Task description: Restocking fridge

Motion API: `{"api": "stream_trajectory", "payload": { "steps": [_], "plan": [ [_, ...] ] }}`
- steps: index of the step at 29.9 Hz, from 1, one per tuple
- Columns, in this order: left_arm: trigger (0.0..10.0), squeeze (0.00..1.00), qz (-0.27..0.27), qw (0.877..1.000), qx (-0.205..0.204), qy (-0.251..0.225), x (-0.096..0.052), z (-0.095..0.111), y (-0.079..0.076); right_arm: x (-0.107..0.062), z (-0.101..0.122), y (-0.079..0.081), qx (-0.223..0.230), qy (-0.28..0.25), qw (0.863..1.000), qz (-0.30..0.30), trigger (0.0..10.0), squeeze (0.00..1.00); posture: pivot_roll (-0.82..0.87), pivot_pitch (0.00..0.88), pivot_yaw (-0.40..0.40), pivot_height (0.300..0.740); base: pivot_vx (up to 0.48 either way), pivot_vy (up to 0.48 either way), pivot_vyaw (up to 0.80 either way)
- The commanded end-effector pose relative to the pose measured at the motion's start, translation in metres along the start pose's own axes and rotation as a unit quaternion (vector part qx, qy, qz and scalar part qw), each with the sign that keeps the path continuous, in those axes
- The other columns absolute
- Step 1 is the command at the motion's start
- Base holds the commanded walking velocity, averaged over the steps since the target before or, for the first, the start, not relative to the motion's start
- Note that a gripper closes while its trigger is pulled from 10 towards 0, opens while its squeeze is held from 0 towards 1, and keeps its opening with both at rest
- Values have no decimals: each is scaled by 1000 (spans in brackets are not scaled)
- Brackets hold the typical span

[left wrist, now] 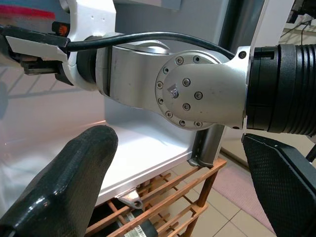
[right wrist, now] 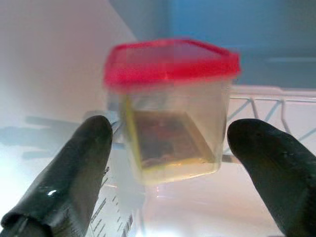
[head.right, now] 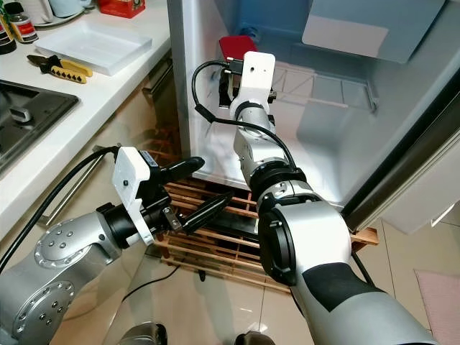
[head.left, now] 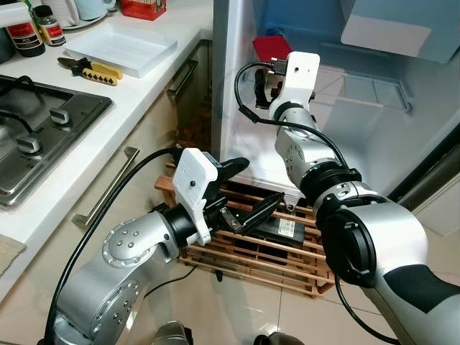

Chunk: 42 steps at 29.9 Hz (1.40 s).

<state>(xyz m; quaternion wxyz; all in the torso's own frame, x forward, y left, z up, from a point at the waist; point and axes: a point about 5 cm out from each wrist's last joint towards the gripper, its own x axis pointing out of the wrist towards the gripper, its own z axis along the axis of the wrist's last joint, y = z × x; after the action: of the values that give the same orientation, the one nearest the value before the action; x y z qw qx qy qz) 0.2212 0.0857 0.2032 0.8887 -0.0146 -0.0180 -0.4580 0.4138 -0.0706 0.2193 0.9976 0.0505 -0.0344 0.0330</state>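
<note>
Right gripper point(right wrist: 168, 168) is reached into the open fridge point(head.left: 374, 136), upper centre of the head views, fingers point(right wrist: 74, 168) spread wide with a clear container with red lid point(right wrist: 170, 106) between them; gaps show on both sides, so no grip on it. Container looks blurred in the right wrist view, has something brownish inside, and sits just in front of the white wire shelf point(right wrist: 266, 106); whether it rests on the shelf I cannot tell. In the head views only the red lid point(head.left: 272, 47) pokes out behind the white wrist housing. Left gripper point(head.left: 248, 194) sits lower centre, outside the fridge and above the wooden slatted rack point(head.left: 280, 248) on the tile floor, fingers point(left wrist: 64, 182) well apart and holding nothing. Left wrist view looks past those fingers at the right arm's silver elbow joint point(left wrist: 190, 91) and the fridge's bottom edge over the rack. Black flat box point(head.left: 280, 228) lies on the rack. Upper left of frame: white countertop point(head.left: 144, 93) with a white tray point(head.left: 122, 49), yellow-handled pliers point(head.left: 92, 70) just beside it, dark sauce bottles point(head.left: 26, 32) and a gas hob point(head.left: 36, 129).
</note>
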Motion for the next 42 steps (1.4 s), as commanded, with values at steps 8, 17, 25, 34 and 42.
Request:
{"api": "stream_trajectory", "payload": {
  "steps": [8, 17, 25, 34, 42],
  "plan": [
    [10000, 0, -7, 1000, 8, -1, 0, 4, -1, 0, 3, 4, -19, -7, 1000, 15, 10000, 1000, 153, 103, -47, 740, 0, 0, 0],
    [10000, 0, -8, 1000, 5, 3, 1, 3, 1, -2, -1, -4, -32, -20, 999, -7, 10000, 0, 145, 94, -41, 740, 0, 0, 0],
    [10000, 0, -8, 1000, 2, 10, 0, -1, 3, -6, 4, -7, -1, -77, 997, 0, 10000, 0, 136, 77, -35, 740, 0, 0, 0],
    [10000, 0, 2, 1000, 5, 20, -8, -4, 6, -28, -29, -4, 49, -90, 993, 49, 10000, 0, 128, 38, -32, 740, 0, 0, 0],
    [10000, 0, 52, 998, 11, 27, -10, -13, 17, -75, -53, -18, 53, -111, 991, 60, 10000, 0, 116, 21, -24, 740, 0, 0, 0]
  ]
}}
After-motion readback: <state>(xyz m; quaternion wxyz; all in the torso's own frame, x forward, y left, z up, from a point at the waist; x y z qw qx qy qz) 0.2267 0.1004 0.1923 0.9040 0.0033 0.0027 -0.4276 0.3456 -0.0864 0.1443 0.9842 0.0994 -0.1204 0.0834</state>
